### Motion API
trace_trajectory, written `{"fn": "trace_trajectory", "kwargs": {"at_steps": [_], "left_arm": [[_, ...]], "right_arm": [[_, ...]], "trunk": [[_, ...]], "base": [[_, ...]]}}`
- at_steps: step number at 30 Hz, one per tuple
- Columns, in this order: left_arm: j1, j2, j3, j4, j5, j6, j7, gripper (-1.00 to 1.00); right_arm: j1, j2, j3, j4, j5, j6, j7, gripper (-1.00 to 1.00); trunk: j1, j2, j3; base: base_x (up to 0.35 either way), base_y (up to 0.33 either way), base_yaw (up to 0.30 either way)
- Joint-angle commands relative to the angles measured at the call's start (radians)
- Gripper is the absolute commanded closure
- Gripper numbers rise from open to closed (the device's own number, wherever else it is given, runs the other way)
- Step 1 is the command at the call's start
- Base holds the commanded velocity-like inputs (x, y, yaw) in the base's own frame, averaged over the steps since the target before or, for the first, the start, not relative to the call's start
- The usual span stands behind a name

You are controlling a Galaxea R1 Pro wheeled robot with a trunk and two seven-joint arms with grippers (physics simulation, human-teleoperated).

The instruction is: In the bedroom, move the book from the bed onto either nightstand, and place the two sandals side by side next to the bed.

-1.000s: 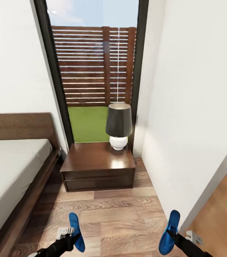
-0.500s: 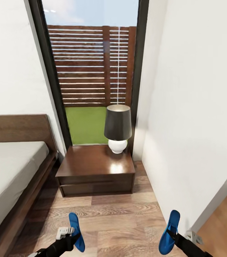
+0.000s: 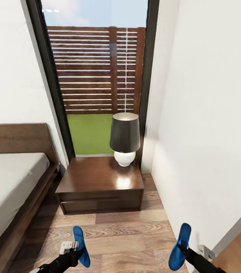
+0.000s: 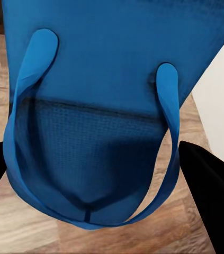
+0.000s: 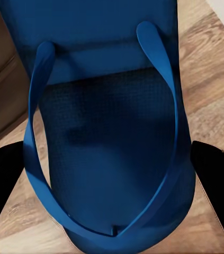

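Note:
Each of my grippers holds one bright blue sandal above the wood floor. The left gripper point(image 3: 76, 253) is shut on a sandal point(image 3: 80, 244) at the lower left of the head view; its sole and Y-strap point(image 4: 106, 106) loom large in the left wrist view between dark fingers point(image 4: 212, 190). The right gripper point(image 3: 181, 253) is shut on the other sandal point(image 3: 181, 244) at the lower right, seen close in the right wrist view point(image 5: 106, 121). The bed point(image 3: 6, 182) with off-white mattress lies at the left. A dark glossy nightstand point(image 3: 99, 185) stands ahead beside it. The book is out of view.
A lamp point(image 3: 125, 138) with a dark shade and white base stands on the nightstand's back right. Behind it a tall window point(image 3: 95, 87) shows lawn and a slatted fence. A white wall point(image 3: 207, 132) closes the right side; a strip of wood floor point(image 3: 124, 231) runs between bed and wall.
The whole head view has shifted: the nightstand, lamp and bed sit slightly lower and further left. Both grippers hold their sandals in the same place in the picture.

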Motion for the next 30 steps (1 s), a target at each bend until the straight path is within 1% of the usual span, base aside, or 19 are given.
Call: {"fn": "trace_trajectory", "kwargs": {"at_steps": [1, 4, 7, 22, 30], "left_arm": [[-0.001, 0.000, -0.009, 0.001, 0.005, -0.007, -0.001, 1.00], [-0.001, 0.000, -0.009, 0.001, 0.005, -0.007, -0.001, 1.00], [-0.001, 0.000, -0.009, 0.001, 0.005, -0.007, -0.001, 1.00], [-0.001, 0.000, -0.009, 0.001, 0.005, -0.007, -0.001, 1.00], [-0.001, 0.000, -0.009, 0.001, 0.005, -0.007, -0.001, 1.00]], "right_arm": [[-0.001, 0.000, -0.003, 0.000, -0.009, 0.009, 0.005, 1.00], [-0.001, 0.000, -0.003, 0.000, -0.009, 0.009, 0.004, 1.00], [-0.001, 0.001, -0.003, 0.000, -0.009, 0.009, 0.003, 1.00], [-0.001, 0.001, -0.003, 0.000, -0.009, 0.009, 0.003, 1.00], [-0.001, 0.002, -0.003, 0.000, -0.009, 0.009, 0.003, 1.00]], "trunk": [[0.000, 0.000, -0.001], [0.000, 0.000, -0.001], [0.000, 0.000, -0.001], [0.000, 0.000, -0.001], [0.000, 0.000, -0.001]], "base": [[0.092, -0.063, 0.000], [0.038, -0.026, 0.015], [0.008, -0.006, 0.174], [0.000, -0.002, 0.289], [0.000, -0.125, 0.294]]}}
